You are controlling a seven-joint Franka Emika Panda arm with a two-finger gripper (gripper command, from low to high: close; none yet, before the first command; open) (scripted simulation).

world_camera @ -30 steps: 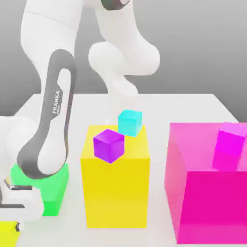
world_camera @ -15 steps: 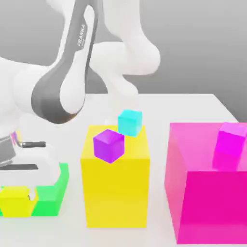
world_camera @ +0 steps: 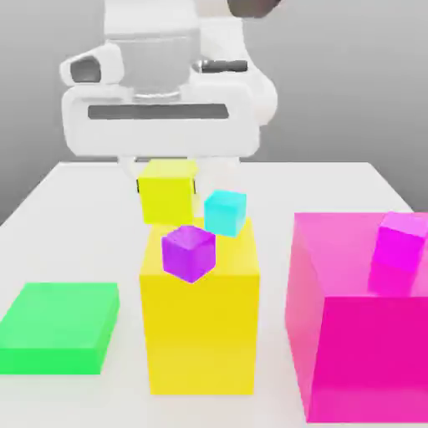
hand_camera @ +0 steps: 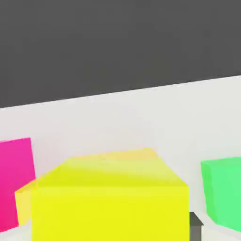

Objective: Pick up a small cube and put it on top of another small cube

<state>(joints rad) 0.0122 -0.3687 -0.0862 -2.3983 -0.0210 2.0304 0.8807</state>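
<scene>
My gripper (world_camera: 168, 185) hangs in the air, shut on the small yellow cube (world_camera: 167, 192). The cube floats just above and behind the top of the tall yellow block (world_camera: 201, 334), toward the exterior view's left. On that block sit a small purple cube (world_camera: 188, 251) near the front and a small cyan cube (world_camera: 225, 211) at the back. The held cube is up and left of both and touches neither. In the hand view the yellow cube (hand_camera: 110, 200) sits close up.
A flat green block (world_camera: 58, 326) lies on the white table (world_camera: 334, 188) at the exterior view's left. A large pink block (world_camera: 351, 334) stands at the right with a small magenta cube (world_camera: 401, 242) on top. In the hand view the green block (hand_camera: 223, 193) and pink block (hand_camera: 14, 183) flank the cube.
The arm has swung up from low beside the green block, carrying the yellow cube to a spot above the tall yellow block. The other cubes have not moved.
</scene>
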